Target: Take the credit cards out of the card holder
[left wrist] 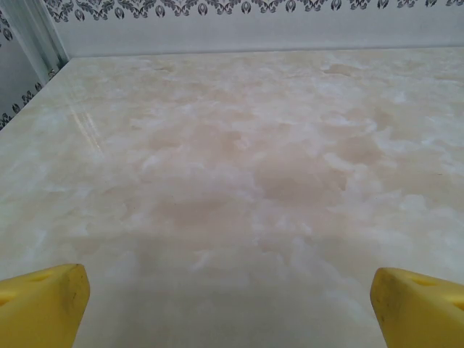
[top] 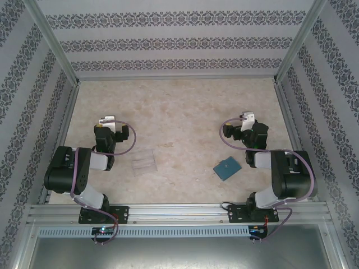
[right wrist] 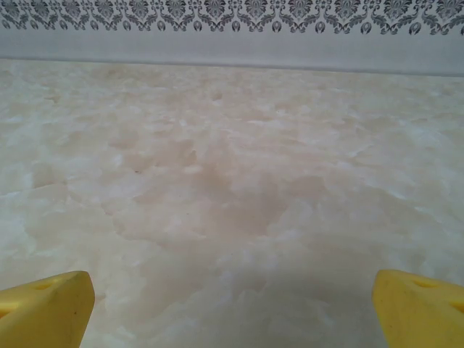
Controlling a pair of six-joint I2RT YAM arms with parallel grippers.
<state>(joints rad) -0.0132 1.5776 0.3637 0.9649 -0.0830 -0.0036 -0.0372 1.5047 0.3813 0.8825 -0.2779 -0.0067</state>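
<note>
Left gripper (left wrist: 231, 307) and right gripper (right wrist: 232, 307) both gape empty — card holder (top: 226, 168) lies seemingly closed, apart from both

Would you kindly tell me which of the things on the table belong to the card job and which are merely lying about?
For the job:
- card holder, teal, closed, flat on the table by the right arm
- left gripper and right gripper, both open, holding nothing

Lying about:
- clear plastic tray, near the left arm; the task does not name it
</note>
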